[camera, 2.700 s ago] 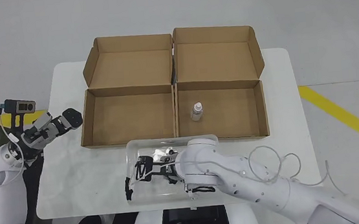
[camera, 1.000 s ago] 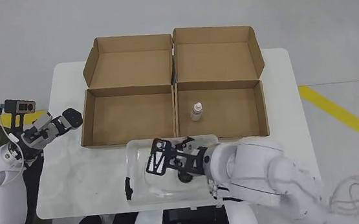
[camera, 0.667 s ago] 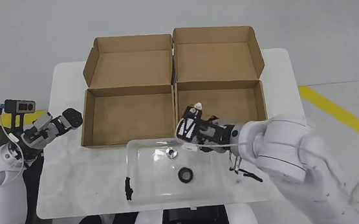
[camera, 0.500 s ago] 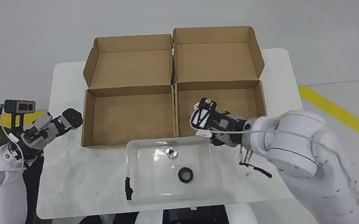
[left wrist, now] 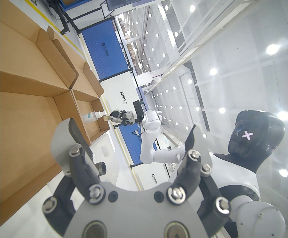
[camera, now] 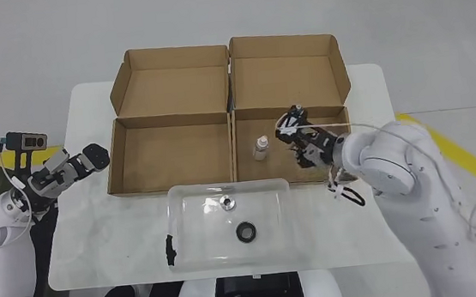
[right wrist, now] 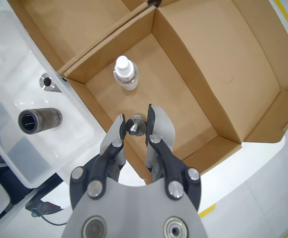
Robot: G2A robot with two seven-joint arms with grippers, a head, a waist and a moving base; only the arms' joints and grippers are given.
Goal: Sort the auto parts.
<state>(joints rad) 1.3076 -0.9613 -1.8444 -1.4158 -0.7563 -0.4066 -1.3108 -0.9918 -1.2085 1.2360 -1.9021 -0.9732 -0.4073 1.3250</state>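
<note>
White table [camera: 92, 240] carries two open cardboard boxes side by side at the far half, lids folded back. Left box [camera: 174, 155] has a bare floor. Right box [right wrist: 202, 94] touches it along the shared wall. Clear plastic tray [camera: 175, 215] sits just in front of the boxes, at the near middle of the table. Right gripper [right wrist: 135, 120] hangs over the right box, to the right of the bottle. Its fingers are closed to a narrow gap and pinch a small round metal part [right wrist: 134, 129] with a stub in its centre, the part held clear of the box floor. Left gripper [left wrist: 132, 126] sits at the table's left edge, left of the left box and well apart from the tray. Its fingers are spread wide with nothing between them. Small clear bottle [camera: 260, 148] with a white cap stands upright in the right box, near its left wall. Dark metal sleeve [right wrist: 39, 120] stands on its end in the tray, near the middle. Smaller slotted metal bushing [right wrist: 47, 82] sits in the tray's far part, close to the box wall and apart from the sleeve.
</note>
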